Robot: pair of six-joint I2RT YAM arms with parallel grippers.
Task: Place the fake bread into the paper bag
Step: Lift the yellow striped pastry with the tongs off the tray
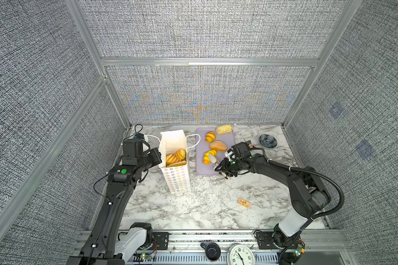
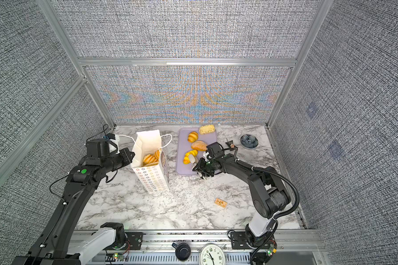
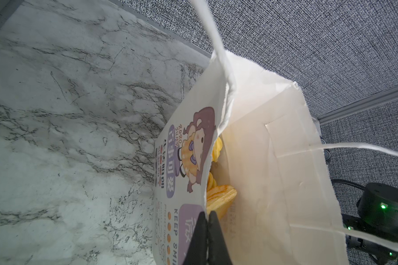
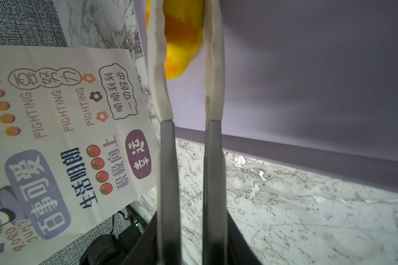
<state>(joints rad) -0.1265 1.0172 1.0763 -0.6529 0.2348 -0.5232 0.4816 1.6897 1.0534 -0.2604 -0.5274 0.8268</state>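
**Fake bread [image 1: 176, 157]: about half packed**

From where I stand the lot is split. A few glossy golden ridged loaves sit inside the tall white paper bag with pastel flower rings [image 1: 177, 181], and the rest lie on the flat lavender plastic tray [image 1: 201, 168].

The left gripper [image 3: 207, 227] is clamped tight on the bag's top edge, the paper pinched between its black fingertips. I take that as the reason the bag stands upright with its mouth wide — light paper would likely fold or tip when a loaf drops in.

The right gripper [image 4: 184, 23] reaches low over the tray's near edge. Its long white-padded fingers are narrowed around a curved, glossy yellow-and-orange toy loaf [image 1: 209, 156]. In the wrist view the curved loaf's tapered end fills the gap, with the pads against both flanks — a grip, by the look of it, though the loaf seems to rest on the tray. Taking the slim end looks sensible to me.

Beyond that gripper's fingertips lie a seeded brown bun [image 1: 218, 145], a ridged golden bun [image 1: 210, 136] and a pale crumbly bun [image 1: 224, 129]. The bag stands off to the gripper's side, toward the other arm, with a strip of marble table [image 1: 193, 206] between them.
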